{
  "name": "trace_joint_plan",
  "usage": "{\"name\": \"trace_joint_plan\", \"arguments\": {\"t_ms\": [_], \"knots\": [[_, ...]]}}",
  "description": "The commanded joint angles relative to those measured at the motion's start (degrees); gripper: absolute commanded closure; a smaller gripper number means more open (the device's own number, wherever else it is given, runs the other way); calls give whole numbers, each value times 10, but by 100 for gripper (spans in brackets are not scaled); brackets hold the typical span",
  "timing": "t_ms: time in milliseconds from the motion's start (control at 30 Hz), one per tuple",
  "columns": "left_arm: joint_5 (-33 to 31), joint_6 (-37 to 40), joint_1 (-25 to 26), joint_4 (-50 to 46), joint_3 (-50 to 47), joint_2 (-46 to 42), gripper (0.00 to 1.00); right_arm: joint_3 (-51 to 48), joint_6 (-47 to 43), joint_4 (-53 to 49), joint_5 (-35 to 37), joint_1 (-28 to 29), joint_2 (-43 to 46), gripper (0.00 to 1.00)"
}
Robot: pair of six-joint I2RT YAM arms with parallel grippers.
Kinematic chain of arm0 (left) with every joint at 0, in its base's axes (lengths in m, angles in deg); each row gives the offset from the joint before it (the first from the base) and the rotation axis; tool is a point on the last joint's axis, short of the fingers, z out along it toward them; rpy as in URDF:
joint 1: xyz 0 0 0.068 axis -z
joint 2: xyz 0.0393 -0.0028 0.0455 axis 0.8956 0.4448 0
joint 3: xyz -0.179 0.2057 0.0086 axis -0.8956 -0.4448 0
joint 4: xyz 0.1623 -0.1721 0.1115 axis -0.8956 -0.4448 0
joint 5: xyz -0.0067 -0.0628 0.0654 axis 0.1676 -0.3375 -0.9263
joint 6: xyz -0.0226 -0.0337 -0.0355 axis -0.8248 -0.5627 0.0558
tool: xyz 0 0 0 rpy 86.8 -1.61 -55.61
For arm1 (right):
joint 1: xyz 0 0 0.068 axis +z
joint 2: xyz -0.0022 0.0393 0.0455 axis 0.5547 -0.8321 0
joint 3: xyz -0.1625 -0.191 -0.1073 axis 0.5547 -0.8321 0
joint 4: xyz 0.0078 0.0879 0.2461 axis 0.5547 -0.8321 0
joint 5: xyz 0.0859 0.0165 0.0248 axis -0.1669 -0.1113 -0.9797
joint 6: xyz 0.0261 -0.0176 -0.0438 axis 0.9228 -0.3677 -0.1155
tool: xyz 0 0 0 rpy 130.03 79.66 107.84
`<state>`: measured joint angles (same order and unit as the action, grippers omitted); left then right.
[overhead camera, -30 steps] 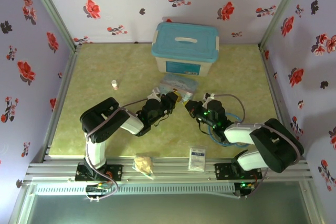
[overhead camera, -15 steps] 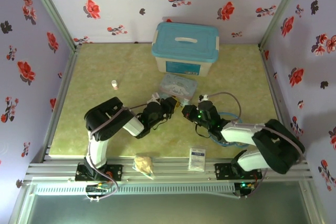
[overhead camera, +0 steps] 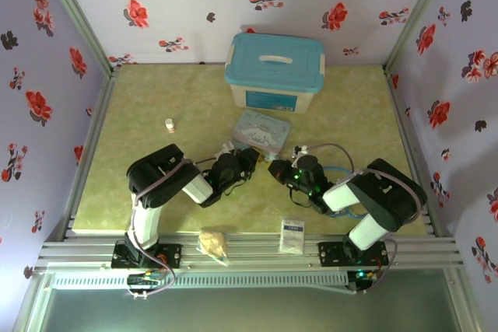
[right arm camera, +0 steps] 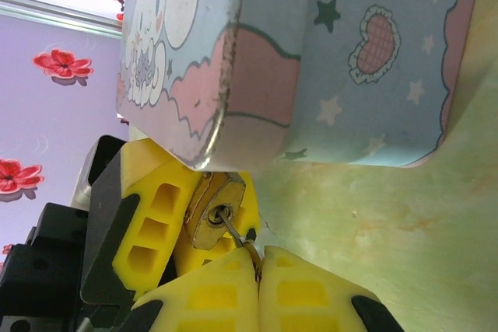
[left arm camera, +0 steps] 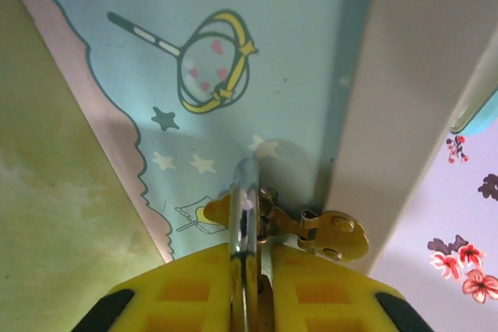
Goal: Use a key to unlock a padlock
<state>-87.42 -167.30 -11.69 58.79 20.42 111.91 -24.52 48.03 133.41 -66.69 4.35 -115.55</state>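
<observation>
Two hands meet: left hand (left arm camera: 250,263) pinches the padlock (right arm camera: 210,219) by its body; right hand (right arm camera: 257,260), at three o'clock, clamps the key (right arm camera: 235,229), tip in keyhole (right arm camera: 215,212). Off-axis twisting could bend it.

Soft, even light falls from above in the overhead view. The green desk (overhead camera: 156,106) carries only faint, diffuse shadows beneath the arms, and the aluminium rail (overhead camera: 257,258) at its near edge reads pale and bright. In the left wrist view the cartoon tin (left arm camera: 218,60) is mildly soft, with a dim round shadow above the glinting padlock (left arm camera: 244,200). The left end effector (left arm camera: 250,293) is blurred. In the right wrist view the tin's edge is sharp, and the key (right arm camera: 233,227) and right end effector (right arm camera: 259,285) are slightly soft.
</observation>
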Motion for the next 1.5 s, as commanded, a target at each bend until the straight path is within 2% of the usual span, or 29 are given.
{"name": "trace_joint_plan", "arguments": {"t_ms": [0, 167, 333, 633, 833, 1033, 1167, 1467], "knots": [[117, 1, 44, 64, 12, -13, 100, 5, 17, 86, -39, -2, -32, 100], [124, 5, 40, 61, 7, -24, 100, 2, 59, 211, -127, -44, -112, 100], [124, 7, 37, 64, -6, -20, 100, -4, 31, 187, -148, -61, -106, 100], [106, 22, 26, 63, -20, -42, 100, -29, 34, 183, -176, -92, -113, 100], [108, 35, 22, 63, -16, -35, 100, -29, 82, 206, -179, -90, -118, 100], [95, 63, 16, 61, -22, -36, 100, -42, 152, 180, -149, -84, -107, 100], [94, 64, 15, 62, -16, -21, 100, -37, 171, 167, -112, -54, -95, 100], [89, 69, 15, 62, -19, -16, 100, -29, 237, 200, 17, 16, -109, 100]]}}
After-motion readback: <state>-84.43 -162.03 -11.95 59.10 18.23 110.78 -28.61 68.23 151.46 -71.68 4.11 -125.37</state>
